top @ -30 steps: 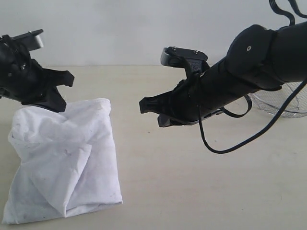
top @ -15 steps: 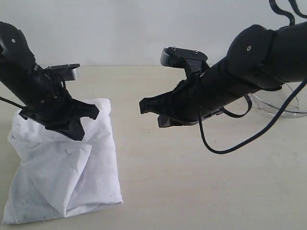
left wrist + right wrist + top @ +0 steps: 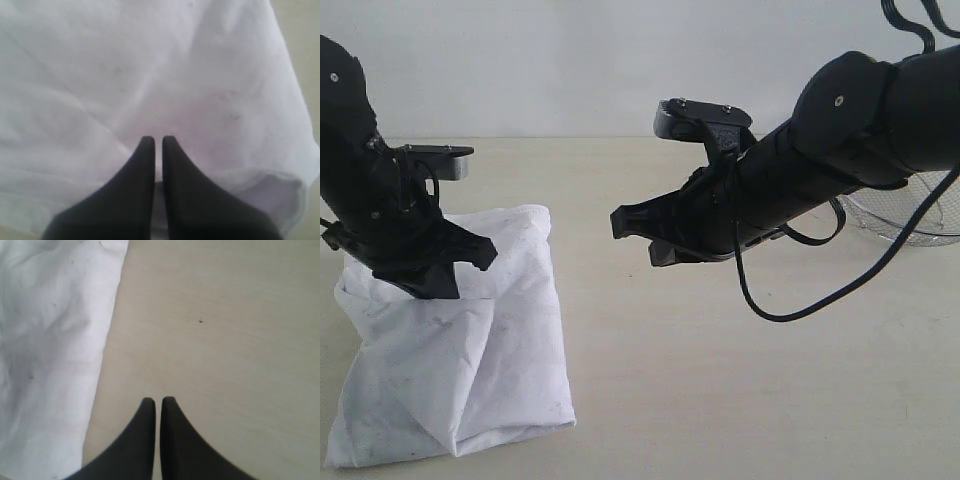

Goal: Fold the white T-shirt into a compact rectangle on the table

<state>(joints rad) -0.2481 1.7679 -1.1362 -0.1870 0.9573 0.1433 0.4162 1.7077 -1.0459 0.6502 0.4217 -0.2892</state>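
Observation:
The white T-shirt lies folded into a rumpled, roughly rectangular bundle on the left of the table, plain white side up. My left gripper touches the bundle's upper part, pointing down and to the right. In the left wrist view its jaws are shut, touching the cloth, with nothing seen between them. My right gripper hangs shut in mid-air to the right of the shirt. In the right wrist view it is over bare table, with the shirt's edge beside it.
A silver wire-mesh basket stands at the far right behind the right arm. A black cable loops down under that arm. Bare tabletop stretches from the shirt's right edge across the front.
My left gripper swung from the shirt's far left corner out over its top, then drew back a little to the left and lower. The right arm has not moved.

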